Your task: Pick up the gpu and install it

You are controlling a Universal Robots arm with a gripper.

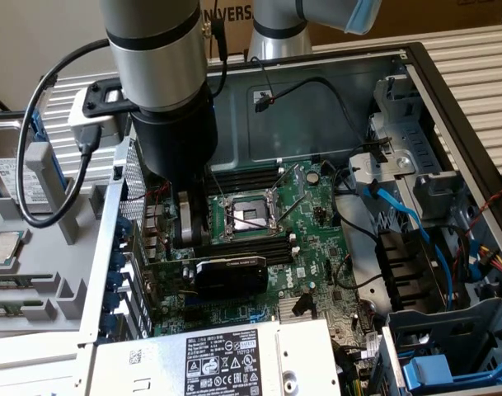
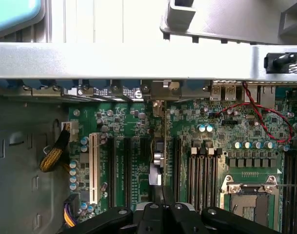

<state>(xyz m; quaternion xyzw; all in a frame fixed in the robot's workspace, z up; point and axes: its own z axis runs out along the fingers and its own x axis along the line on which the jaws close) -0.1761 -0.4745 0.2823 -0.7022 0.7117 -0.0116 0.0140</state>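
- Open computer case [image 1: 448, 99] with the big green motherboard [image 1: 308, 239] inside.
- gpu [image 1: 226, 271] stands on edge across the motherboard, bracket end at the case's slotted rear wall.
- End effector [image 2: 163, 210] is clamped tight on the gpu's top edge.

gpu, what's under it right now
The gpu stands on edge over the green motherboard, among its black expansion slots. Its lower edge hides the slot directly beneath, so seating can't be seen.

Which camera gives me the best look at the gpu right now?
The exterior view: the gpu shows side-on, black cooler facing the camera, standing on the motherboard below the gripper. The wrist view sees it edge-on, a thin strip.
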